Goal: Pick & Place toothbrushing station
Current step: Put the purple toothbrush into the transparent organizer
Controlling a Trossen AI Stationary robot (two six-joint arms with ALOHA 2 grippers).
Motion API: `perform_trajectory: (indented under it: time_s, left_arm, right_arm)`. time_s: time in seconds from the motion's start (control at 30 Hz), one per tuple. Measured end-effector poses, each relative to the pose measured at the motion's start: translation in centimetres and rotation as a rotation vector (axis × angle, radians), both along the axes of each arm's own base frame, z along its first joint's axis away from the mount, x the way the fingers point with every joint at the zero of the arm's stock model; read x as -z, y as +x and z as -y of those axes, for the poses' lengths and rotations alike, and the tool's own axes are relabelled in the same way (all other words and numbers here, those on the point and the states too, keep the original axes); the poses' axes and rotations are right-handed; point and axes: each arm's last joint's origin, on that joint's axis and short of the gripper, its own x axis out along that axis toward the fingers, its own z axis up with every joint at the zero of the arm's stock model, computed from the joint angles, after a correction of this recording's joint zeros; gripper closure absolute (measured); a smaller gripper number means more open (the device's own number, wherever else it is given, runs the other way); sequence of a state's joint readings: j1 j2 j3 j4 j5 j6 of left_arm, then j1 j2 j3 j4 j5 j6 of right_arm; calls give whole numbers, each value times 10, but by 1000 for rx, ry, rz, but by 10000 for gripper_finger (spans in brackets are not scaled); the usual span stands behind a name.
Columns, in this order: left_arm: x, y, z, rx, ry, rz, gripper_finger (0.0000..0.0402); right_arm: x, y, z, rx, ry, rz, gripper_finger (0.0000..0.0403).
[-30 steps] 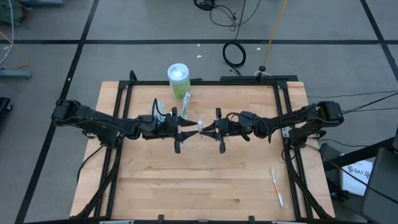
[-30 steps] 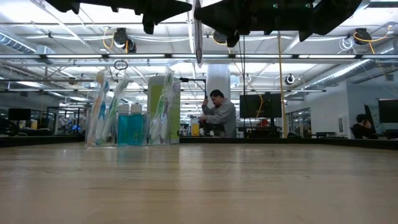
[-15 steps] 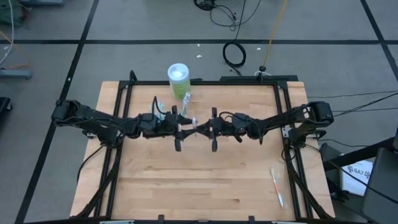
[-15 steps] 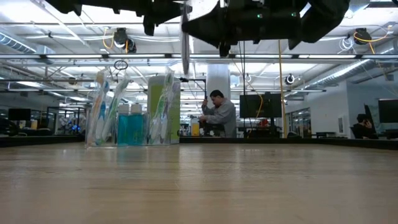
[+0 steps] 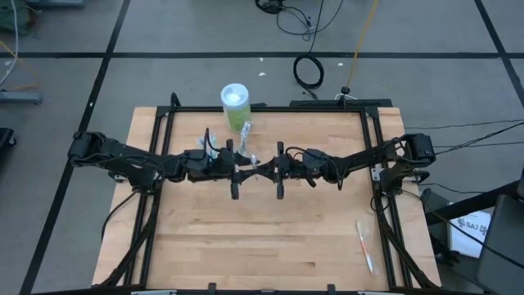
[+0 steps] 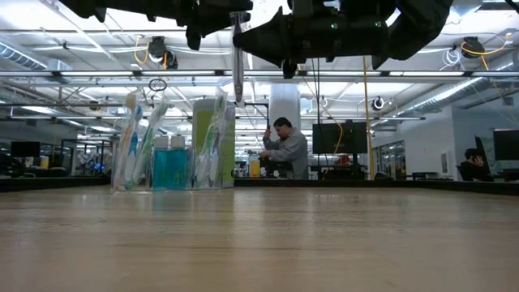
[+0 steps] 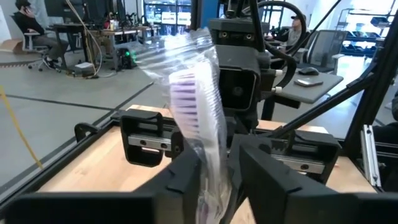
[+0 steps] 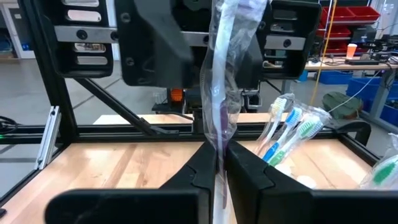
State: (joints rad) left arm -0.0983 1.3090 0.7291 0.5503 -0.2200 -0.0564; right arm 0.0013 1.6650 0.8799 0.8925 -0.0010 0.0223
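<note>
A toothbrush in a clear wrapper [image 7: 198, 106], purple bristles up, stands upright in mid-air over the table's middle. My right gripper [image 8: 217, 163] is shut on it. My left gripper [image 7: 219, 171] faces it from the table's left, open, with a finger close on either side of the wrapper. In the high view the two grippers [image 5: 246, 170] [image 5: 265, 170] meet tip to tip. The toothbrushing station [image 6: 174, 146], a clear cup with several toothbrushes and blue tubes, stands on the table near its far edge. My right gripper pinches the wrapped toothbrush's handle [image 8: 218, 138] between its two fingers. The fingers come level from the table's right and lie across it. The toothbrush stands upright, clear of the table, its lower end [image 6: 237, 89] hanging below. My left gripper: whether its fingers touch the wrapper, I cannot tell.
A white-topped round container [image 5: 234, 97] stands at the table's far edge beside the station. One more wrapped toothbrush [image 5: 365, 246] lies near the table's right front corner. A black frame [image 5: 270, 109] runs around the tabletop. People sit in the room beyond.
My right gripper has moved toward the table's left and a little down, carrying the toothbrush upright up to my left gripper. The toothbrush now stands between the left fingers, where before it hung apart from them.
</note>
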Motion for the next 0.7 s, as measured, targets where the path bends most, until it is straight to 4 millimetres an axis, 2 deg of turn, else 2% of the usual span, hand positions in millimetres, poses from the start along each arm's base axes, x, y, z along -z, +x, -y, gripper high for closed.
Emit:
perform_trajectory:
  time_s: [0.3, 0.4, 0.57, 0.7]
  left_arm:
    - [0, 0, 0, -19, 1, -1, 387]
    - [0, 0, -1, -20, -5, -1, 389]
    - [2, 0, -1, -45, -31, -13, 361]
    - [5, -1, -2, -89, -45, -41, 379]
  right_arm:
    - [0, 0, 0, 0, 0, -3, 382]
    - [0, 0, 0, 0, -4, -5, 381]
    - [1, 0, 0, 0, -15, -8, 381]
    - [2, 0, 0, 6, -15, -23, 373]
